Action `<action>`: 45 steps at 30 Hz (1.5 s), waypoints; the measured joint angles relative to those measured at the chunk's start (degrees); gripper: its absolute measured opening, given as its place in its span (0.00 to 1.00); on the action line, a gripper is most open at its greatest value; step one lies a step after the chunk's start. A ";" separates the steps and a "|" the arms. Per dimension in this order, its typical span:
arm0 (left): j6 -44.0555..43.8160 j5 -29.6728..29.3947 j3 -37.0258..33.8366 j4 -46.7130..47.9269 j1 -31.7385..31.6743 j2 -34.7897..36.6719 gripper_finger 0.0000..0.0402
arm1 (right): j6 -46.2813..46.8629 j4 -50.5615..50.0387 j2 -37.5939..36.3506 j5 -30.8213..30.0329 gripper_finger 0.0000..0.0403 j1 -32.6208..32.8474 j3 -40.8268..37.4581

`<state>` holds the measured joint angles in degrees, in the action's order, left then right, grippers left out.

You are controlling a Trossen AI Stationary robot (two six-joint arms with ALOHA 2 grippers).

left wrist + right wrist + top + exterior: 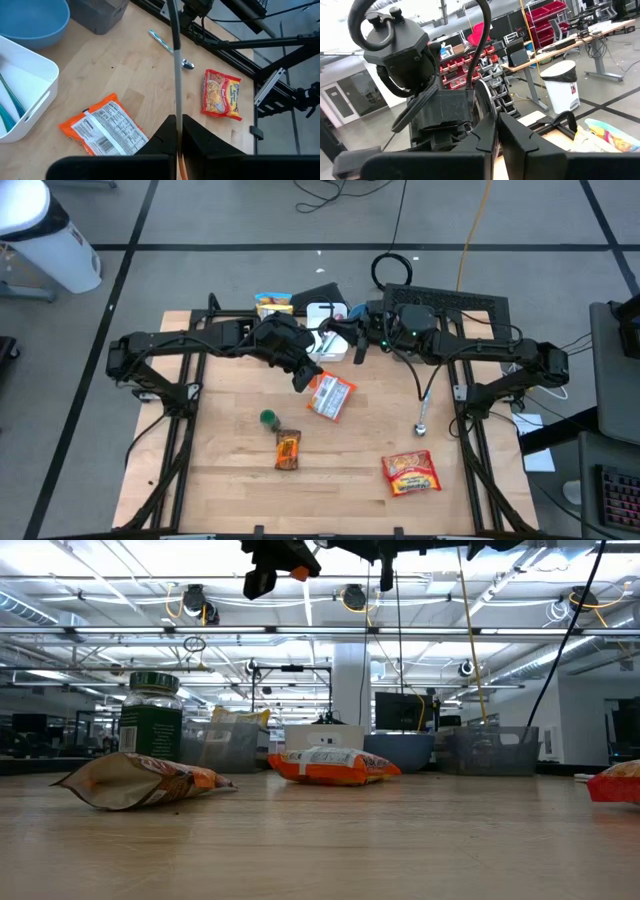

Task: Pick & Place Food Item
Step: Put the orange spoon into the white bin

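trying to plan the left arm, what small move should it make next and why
Probably move the left gripper back toward the white bin. Its fingers are shut with a long thin utensil between them, and it hangs above the wooden table next to the orange and white snack bag. The right gripper waits shut at the back.
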<state>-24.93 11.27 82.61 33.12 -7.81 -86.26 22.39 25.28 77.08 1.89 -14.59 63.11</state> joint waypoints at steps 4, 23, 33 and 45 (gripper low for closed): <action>0.42 0.02 0.00 -0.02 -0.07 0.00 0.02 | 1.97 -0.09 0.00 0.09 0.09 0.00 0.02; 0.57 -3.58 0.02 -0.52 -0.43 0.04 0.02 | 3.60 -1.58 -3.84 4.94 0.64 -3.03 -0.02; -2.85 1.20 0.02 -0.42 -4.95 0.04 0.01 | -3.58 -19.07 -13.56 5.75 0.65 -6.78 -0.02; 1.31 6.46 0.02 -0.20 -17.03 0.04 0.02 | 1.37 -20.74 -21.97 4.01 0.64 -5.92 -13.70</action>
<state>-23.61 17.73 82.63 32.93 -24.84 -86.21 23.76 4.54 55.11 5.90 -20.51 49.41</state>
